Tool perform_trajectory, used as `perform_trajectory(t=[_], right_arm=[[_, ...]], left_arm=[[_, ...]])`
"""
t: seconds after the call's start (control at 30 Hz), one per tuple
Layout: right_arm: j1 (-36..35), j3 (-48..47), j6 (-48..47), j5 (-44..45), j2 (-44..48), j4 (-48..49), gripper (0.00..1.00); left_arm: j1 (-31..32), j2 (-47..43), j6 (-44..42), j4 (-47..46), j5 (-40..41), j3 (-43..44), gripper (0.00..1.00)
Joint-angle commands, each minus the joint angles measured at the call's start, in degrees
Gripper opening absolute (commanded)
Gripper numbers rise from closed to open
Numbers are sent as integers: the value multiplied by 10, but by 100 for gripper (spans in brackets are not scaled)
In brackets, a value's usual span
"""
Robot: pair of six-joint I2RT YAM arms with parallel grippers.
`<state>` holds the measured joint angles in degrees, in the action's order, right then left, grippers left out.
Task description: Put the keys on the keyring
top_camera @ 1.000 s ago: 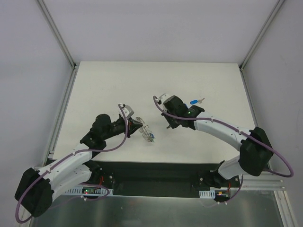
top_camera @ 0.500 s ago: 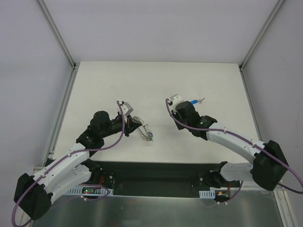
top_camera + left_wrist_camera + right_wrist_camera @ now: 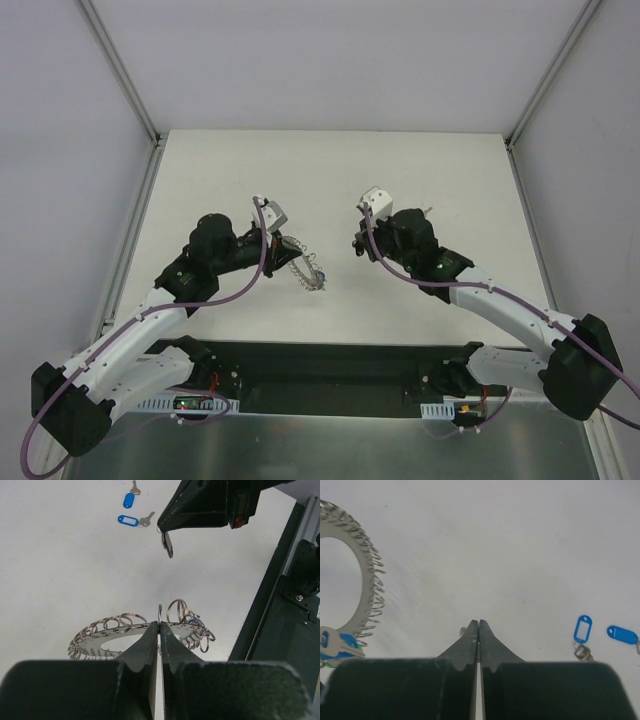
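Left claw (image 3: pixel 159 625) pinches the keyring (image 3: pixel 95 639), right claw (image 3: pixel 478 624) clamps the black-headed key (image 3: pixel 167 545), so ease it onto one loop slowly.

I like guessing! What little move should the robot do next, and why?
Probably ease the right jaws' black-headed key over toward the small upright wire ring that the left jaws pinch on the keyring: the key hangs apart from it, not yet threaded.
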<state>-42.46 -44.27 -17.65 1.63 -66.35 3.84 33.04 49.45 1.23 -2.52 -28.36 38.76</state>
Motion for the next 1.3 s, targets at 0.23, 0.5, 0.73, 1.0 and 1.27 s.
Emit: perform_trajectory(t=[0.23, 0.5, 0.73, 1.0, 1.27], right_arm=[[31, 22, -41, -237, 73, 130, 1], [43, 55, -31, -373, 124, 152, 1], [6, 81, -65, -377, 139, 129, 1], [-36, 81, -69, -393, 114, 130, 1], [-61, 94, -78, -370, 126, 135, 1]], left_arm=[[4, 31, -170, 23, -128, 78, 0], [4, 47, -245, 46, -192, 57, 0], [26, 44, -288, 48, -222, 27, 0], [60, 55, -301, 56, -191, 25, 0], [78, 34, -307, 56, -174, 14, 0]])
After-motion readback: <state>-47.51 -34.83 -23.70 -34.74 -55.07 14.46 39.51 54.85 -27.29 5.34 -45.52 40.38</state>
